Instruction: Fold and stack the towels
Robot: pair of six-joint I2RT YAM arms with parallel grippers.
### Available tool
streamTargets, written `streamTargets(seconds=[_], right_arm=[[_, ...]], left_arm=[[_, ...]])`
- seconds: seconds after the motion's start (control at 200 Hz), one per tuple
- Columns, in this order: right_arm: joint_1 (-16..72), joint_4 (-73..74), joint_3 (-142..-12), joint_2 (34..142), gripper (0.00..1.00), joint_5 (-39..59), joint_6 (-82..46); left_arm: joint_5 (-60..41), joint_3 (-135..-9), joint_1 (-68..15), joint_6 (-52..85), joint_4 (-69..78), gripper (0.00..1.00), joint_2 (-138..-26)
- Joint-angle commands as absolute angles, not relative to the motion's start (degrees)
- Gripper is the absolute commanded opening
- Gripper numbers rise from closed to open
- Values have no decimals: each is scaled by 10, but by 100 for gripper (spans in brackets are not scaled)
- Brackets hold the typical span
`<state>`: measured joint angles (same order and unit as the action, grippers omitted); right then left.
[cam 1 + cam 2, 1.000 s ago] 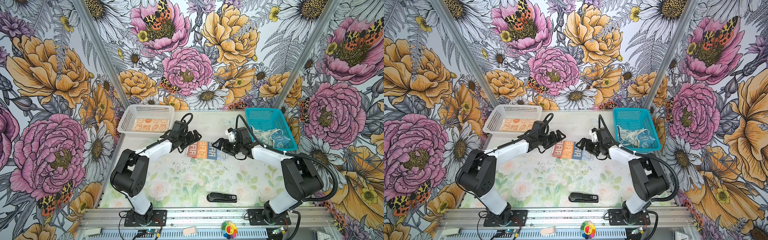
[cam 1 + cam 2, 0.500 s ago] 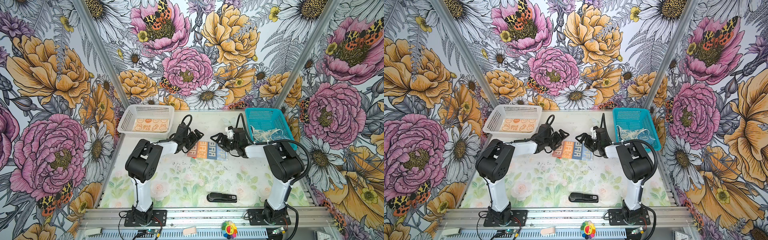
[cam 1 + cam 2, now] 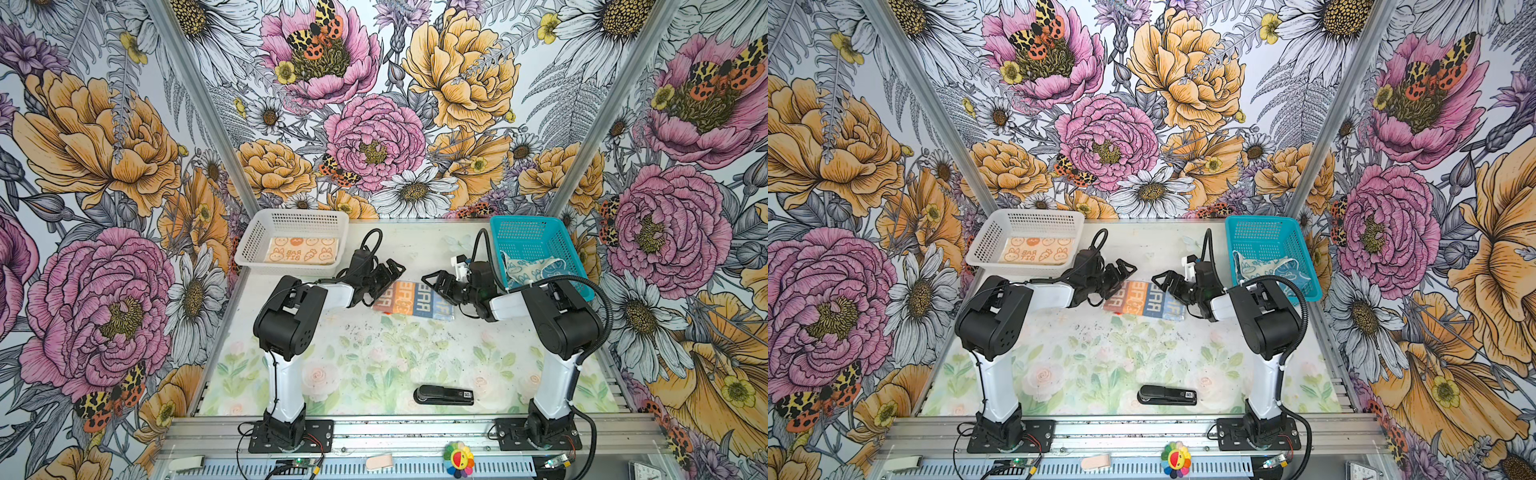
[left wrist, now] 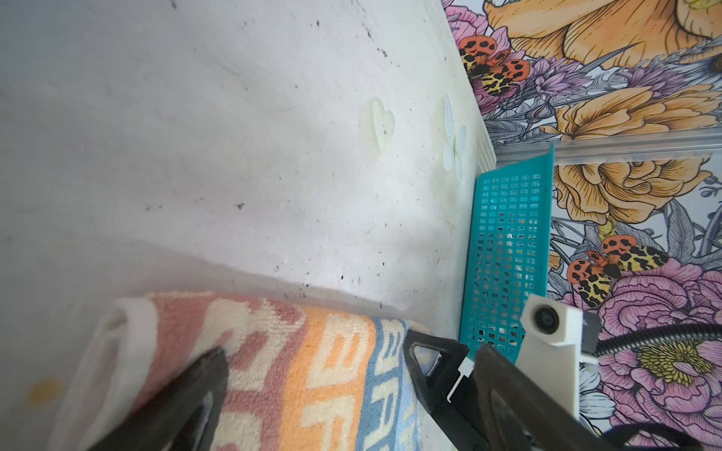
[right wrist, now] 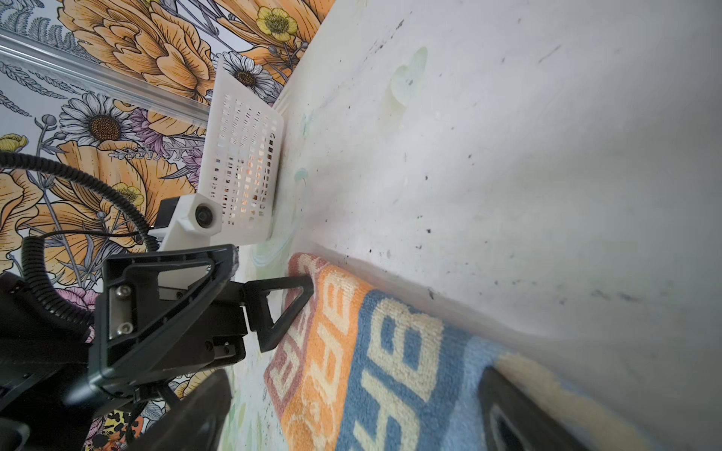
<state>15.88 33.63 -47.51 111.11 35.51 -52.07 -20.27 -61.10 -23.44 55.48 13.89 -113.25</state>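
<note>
A folded striped towel [image 3: 411, 300] with pink, orange and blue bands and cream letters lies flat at the table's back middle. My left gripper [image 3: 386, 282] stands open at its left end, my right gripper [image 3: 440, 293] open at its right end. In the left wrist view the towel [image 4: 297, 371] lies between my open fingers [image 4: 187, 394]. In the right wrist view it [image 5: 383, 375] also lies between spread fingers [image 5: 508, 406]. A folded orange bunny towel [image 3: 301, 251] lies in the white basket [image 3: 291, 216]. A crumpled cream and blue towel [image 3: 532, 270] fills the teal basket [image 3: 523, 222].
A black stapler [image 3: 444, 395] lies near the table's front edge, between the two arm bases. The white basket stands at the back left and the teal basket at the back right, both close to the grippers. Flowered walls close the table in on three sides.
Both arms' elbows have risen and drawn in toward their bases. The open grippers have stayed at the striped towel's two ends. The towel has not moved.
</note>
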Motion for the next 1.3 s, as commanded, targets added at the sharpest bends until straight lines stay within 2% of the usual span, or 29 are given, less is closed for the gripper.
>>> streamTargets(seconds=[0.0,0.12,0.32,0.635,0.791,0.971,1.296], right_arm=[[136,293,-461,1135,99,332,-485],[123,276,-462,1123,99,342,-467],[114,157,-492,1047,99,336,-401],[155,54,-504,923,99,344,-358],[197,75,-477,900,99,348,-375],[225,163,-429,922,99,362,-424],[232,237,-376,965,99,364,-447]], left_arm=[[-174,-586,-214,528,107,99,-1133],[-175,-583,-215,526,107,99,-1132],[-182,-588,-217,521,107,99,-1127],[-220,-646,-213,505,48,99,-1055],[-227,-615,-216,512,21,99,-998],[-231,-540,-234,534,38,99,-958],[-228,-460,-246,565,118,99,-995]])
